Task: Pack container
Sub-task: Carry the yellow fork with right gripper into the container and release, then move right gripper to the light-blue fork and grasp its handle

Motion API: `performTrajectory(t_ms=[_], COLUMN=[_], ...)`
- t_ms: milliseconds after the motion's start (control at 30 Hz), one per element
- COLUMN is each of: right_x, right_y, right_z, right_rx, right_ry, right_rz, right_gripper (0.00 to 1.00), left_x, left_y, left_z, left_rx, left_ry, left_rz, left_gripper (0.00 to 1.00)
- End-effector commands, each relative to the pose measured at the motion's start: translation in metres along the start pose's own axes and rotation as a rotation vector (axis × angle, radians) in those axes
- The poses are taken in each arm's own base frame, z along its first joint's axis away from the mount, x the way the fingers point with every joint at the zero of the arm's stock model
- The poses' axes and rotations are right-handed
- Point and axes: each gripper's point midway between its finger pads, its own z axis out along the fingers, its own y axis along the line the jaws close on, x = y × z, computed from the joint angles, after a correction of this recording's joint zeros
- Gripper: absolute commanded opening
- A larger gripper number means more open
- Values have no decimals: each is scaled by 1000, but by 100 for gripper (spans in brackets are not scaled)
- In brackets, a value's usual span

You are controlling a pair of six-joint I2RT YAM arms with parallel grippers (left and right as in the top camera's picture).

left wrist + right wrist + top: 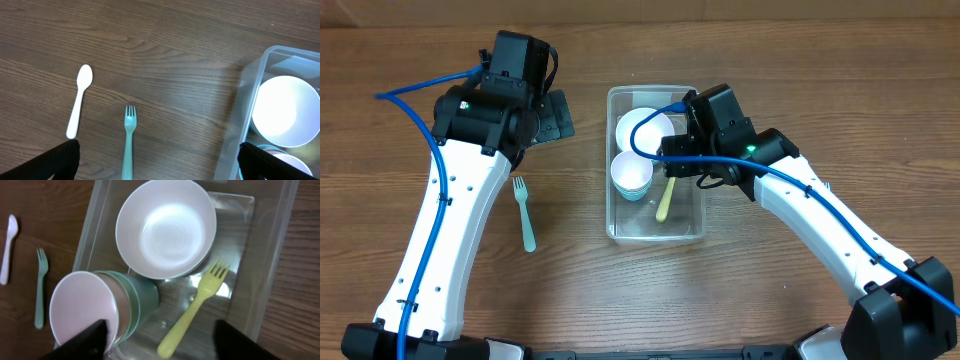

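The left arm (pixel 445 220) rises from the near left corner of the desk (pixel 770 60) and bends at the wrist toward the middle. Its pincer (pixel 167 167) hangs over bare wood left of the container (pixel 686 215), pointing down. The jaws are spread wide, with nothing between them.

The right arm (pixel 820 215) reaches in from the near right corner, with its wrist above the container's right half. Its pincer (pixel 165 340) points down into the tub, with both fingers far apart and gripping nothing.

The container sits at the middle of the desk, between the two arms.

Inside it:
- One white bowl (pixel 645 130) sits upright at the far end.
- One nested stack of cups (pixel 632 176) stands upright just beside the bowl. At least three rims show, but the exact count is unclear.
- One yellow fork (pixel 665 200) lies flat on the floor right of the cups.

On the desk left of the container:
- One teal fork (pixel 525 215) lies there.
- One white spoon (pixel 80 100) lies further left, apart from the fork. It is hidden under the left arm in the overhead view.

That makes two forks, one spoon and one bowl.
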Motion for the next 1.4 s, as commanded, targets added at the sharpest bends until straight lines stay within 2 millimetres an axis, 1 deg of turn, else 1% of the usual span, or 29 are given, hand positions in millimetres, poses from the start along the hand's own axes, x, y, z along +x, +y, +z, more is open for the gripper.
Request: performTrajectory(t_ms=[0,33,67,100,133,167,200,233,267,300,333,367,400,433,500,533,600,667,733,767,900,967,1033,1133,1167,1200,1233,1300,1367], right_x=[-12,-16,-20,-22,-19,-13,-6,10,25,34,47,64,75,83,88,92,104,116,126,130,149,166,182,181,178,174,167,154,151], right_y=[9,8,3,-11,-34,-63,-85,-124,-156,-171,-194,-216,-229,-239,-249,-257,-272,-277,-280,-281,-287,-291,-301,-299,-294,-289,-280,-261,-252], right_z=[-20,-32,-46,-68,-93,-121,-140,-174,-201,-213,-228,-235,-235,-225,-208,-200,-171,-146,-120,-105,-78,-68,-62,-52,-48,-44,-39,-30,-25], right_rx=[-24,-26,-11,37,122,224,302,437,539,580,632,656,658,594,510,505,481,450,423,416,412,437,499,464,429,388,325,218,190], right_ry=[-51,-78,-106,-141,-171,-197,-209,-225,-237,-234,-226,-178,-136,-100,-42,0,128,246,328,352,345,361,371,336,321,308,281,251,254], right_rz=[-11,-8,2,24,59,106,147,233,316,350,420,479,511,572,605,632,671,676,653,629,596,594,583,596,601,606,634,623,602], right_gripper=[100,100,100,100,100,100,100,100,100,100,100,100,100,100,100,100,100,100,97,95,92,98,99,97,96,93,91,89,88], left_x=[-9,-9,-9,-9,-9,-9,-9,-9,-9,-9,-9,-9,-9,-9,-9,-9,-9,-9,-9,-9,-9,-9,-9,-9,-9,-9,-9,-9,-9], left_y=[2,2,2,2,2,2,2,2,2,2,2,2,2,2,2,2,2,2,2,2,2,2,2,2,2,2,2,2,2], left_z=[-9,-9,-9,-9,-9,-9,-9,-9,-9,-9,-9,-9,-9,-9,-9,-9,-9,-9,-9,-9,-9,-9,-9,-9,-9,-9,-9,-9,-9], left_rx=[2,2,2,2,2,2,2,2,2,2,2,2,2,2,2,2,2,2,2,2,2,2,2,2,2,2,2,2,2], left_ry=[-36,-36,-36,-36,-36,-36,-36,-36,-36,-36,-36,-36,-36,-36,-36,-36,-36,-36,-36,-36,-36,-36,-36,-36,-36,-36,-36,-36,-36], left_rz=[-37,-37,-37,-37,-37,-37,-37,-37,-37,-37,-37,-37,-37,-37,-37,-37,-37,-37,-37,-37,-37,-37,-37,-37,-37,-37,-37,-37,-37], left_gripper=[100,100,100,100,100,100,100,100,100,100,100,100,100,100,100,100,100,100,100,100,100,100,100,100,100,100,100,100,100])
